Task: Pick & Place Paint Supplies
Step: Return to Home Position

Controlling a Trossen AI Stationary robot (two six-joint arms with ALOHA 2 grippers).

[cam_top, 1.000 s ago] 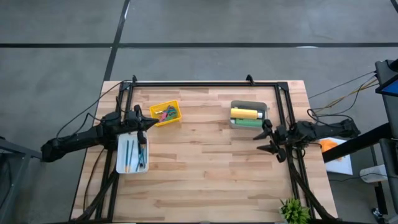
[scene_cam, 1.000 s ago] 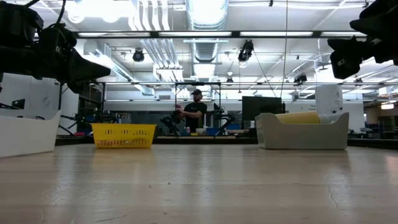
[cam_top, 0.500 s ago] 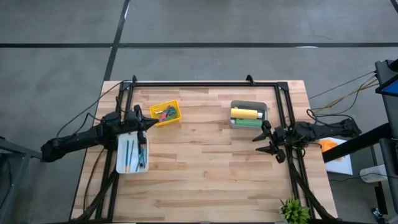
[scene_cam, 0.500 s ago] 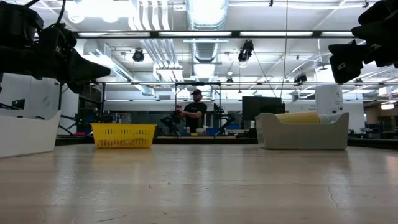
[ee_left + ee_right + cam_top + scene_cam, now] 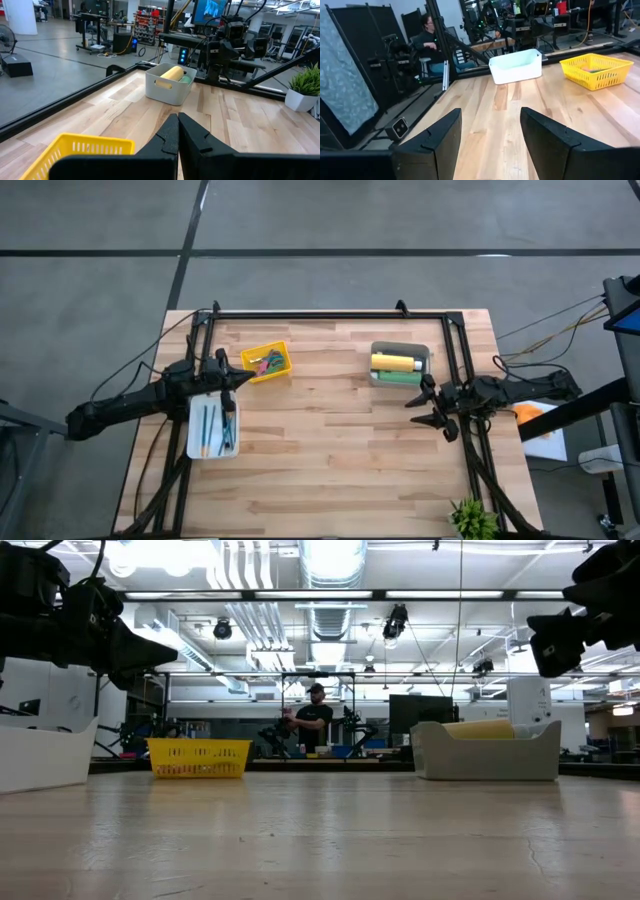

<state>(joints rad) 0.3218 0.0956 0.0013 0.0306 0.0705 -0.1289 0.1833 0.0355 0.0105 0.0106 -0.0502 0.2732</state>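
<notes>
My right gripper point(image 5: 420, 408) has barely moved since a second ago, while my left arm has not shifted at all. The right gripper hangs in the air just in front of the grey bin point(image 5: 424, 354), near the table's right edge, with its two fingers point(image 5: 542, 140) spread well apart and nothing between them. My left gripper point(image 5: 240, 378) hovers over the far end of the white tray point(image 5: 193, 442), just beside the yellow basket point(image 5: 285, 361), and its fingers point(image 5: 170, 134) are pressed together, empty. The yellow paint bottle point(image 5: 395, 362) lies on its side in the grey bin, with a green paint bottle point(image 5: 398, 377) lying alongside it; I can make out only one green one. The thin brushes point(image 5: 208, 427) lie lengthwise in the white tray, teal and orange shafts side by side. The yellow basket holds small pink and green things that I cannot tell apart from above. A potted plant point(image 5: 472, 520) stands at the table's near right corner. Beyond the far edge of the table, a person point(image 5: 316, 720) stands among equipment in the room.
</notes>
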